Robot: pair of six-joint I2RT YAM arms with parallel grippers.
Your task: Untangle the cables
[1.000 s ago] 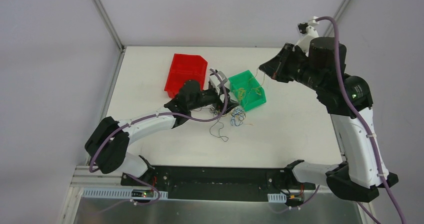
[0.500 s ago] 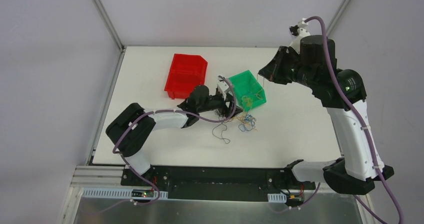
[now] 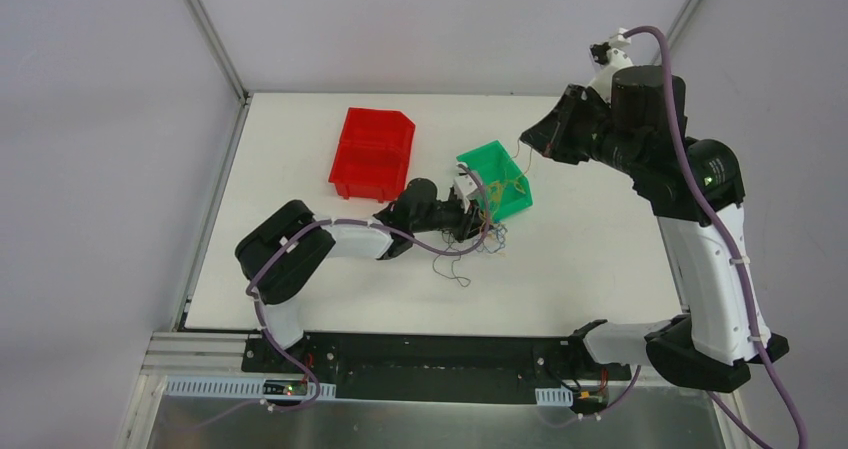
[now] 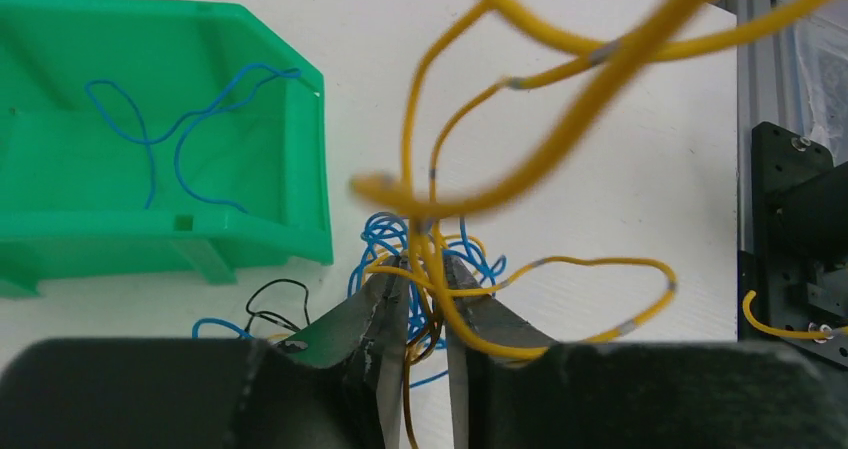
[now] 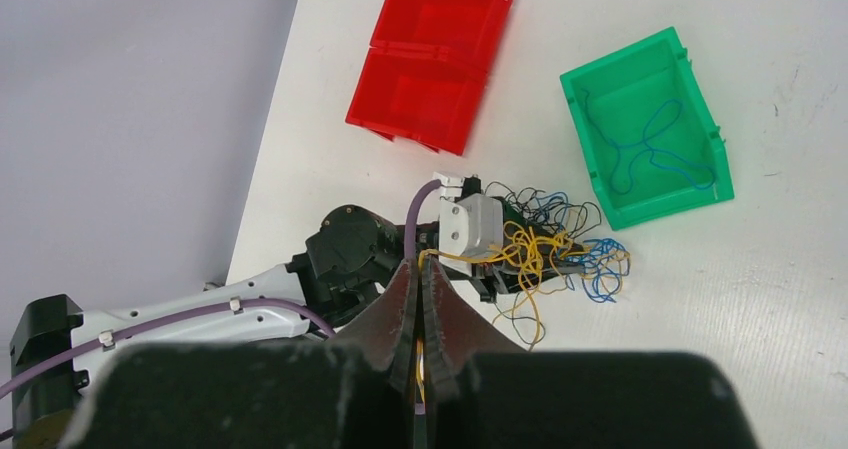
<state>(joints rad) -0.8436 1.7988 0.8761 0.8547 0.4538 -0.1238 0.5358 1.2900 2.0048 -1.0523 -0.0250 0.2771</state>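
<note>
Left wrist view: the left gripper (image 4: 424, 274) is closed to a narrow gap and pinches yellow wires of the cables (image 4: 400, 237). The cables form a loopy clump of yellow, blue and dark wires. It lies on the white table (image 4: 620, 169), against the near side of the green bin (image 4: 160, 231). One blue wire (image 4: 150, 139) lies inside that bin. The red bin (image 3: 372, 152) stands left of the green one and slightly farther. At far right, raised above the table, the right gripper (image 5: 421, 269) has its fingers pressed together on a thin yellow strand (image 4: 560, 134) rising from the clump.
</note>
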